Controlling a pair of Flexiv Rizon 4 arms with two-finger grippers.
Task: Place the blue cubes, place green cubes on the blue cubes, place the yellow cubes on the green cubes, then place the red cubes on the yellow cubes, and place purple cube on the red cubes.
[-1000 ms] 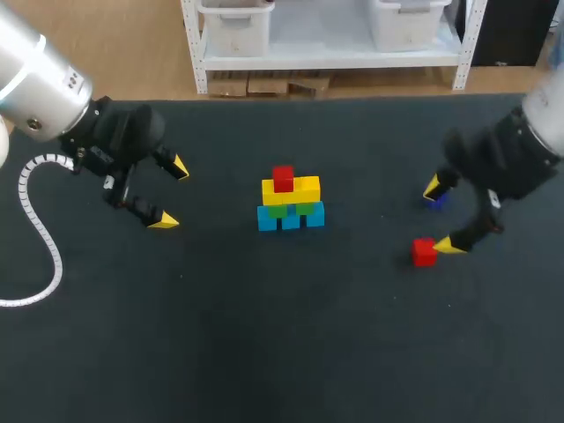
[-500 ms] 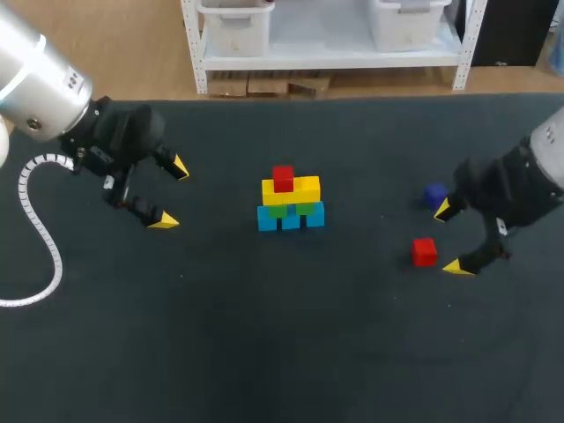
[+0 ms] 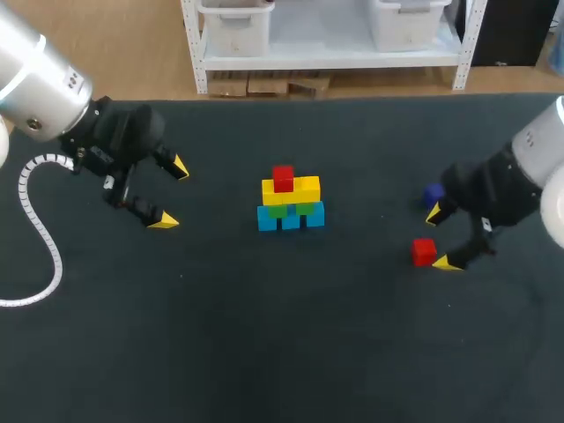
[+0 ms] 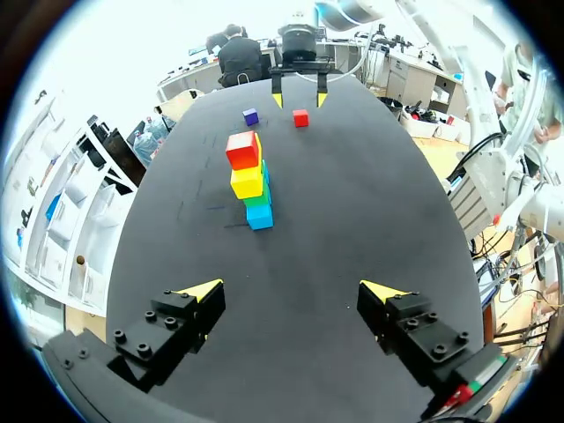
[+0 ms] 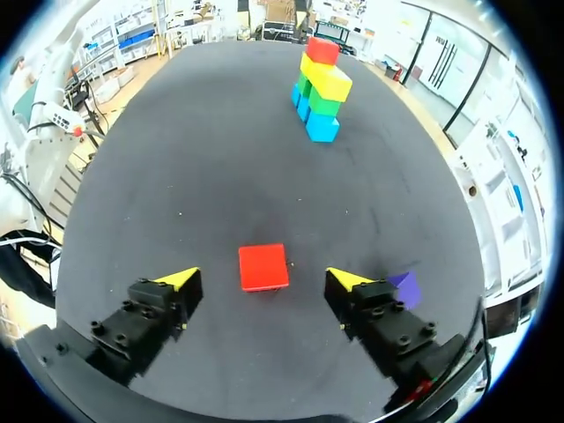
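Observation:
A stack stands mid-table: blue cubes [image 3: 291, 218] at the bottom, green cubes [image 3: 290, 210], yellow cubes [image 3: 292, 189] and one red cube [image 3: 283, 178] on top. A loose red cube [image 3: 424, 252] lies to the right, with a purple cube [image 3: 433, 194] behind it. My right gripper [image 3: 441, 238] is open, low at the loose red cube [image 5: 263, 267], which lies between its fingers with gaps on both sides. The purple cube [image 5: 405, 286] sits just outside one finger. My left gripper [image 3: 171, 195] hangs open and empty left of the stack [image 4: 250, 181].
A white ribbed cable [image 3: 35, 220] loops from my left arm over the table's left part. The dark mat [image 3: 282, 335] stretches bare in front of the stack.
My right gripper came down and toward the front, off the purple cube, and now straddles the loose red cube with its fingers slightly closer together. The left arm kept still.

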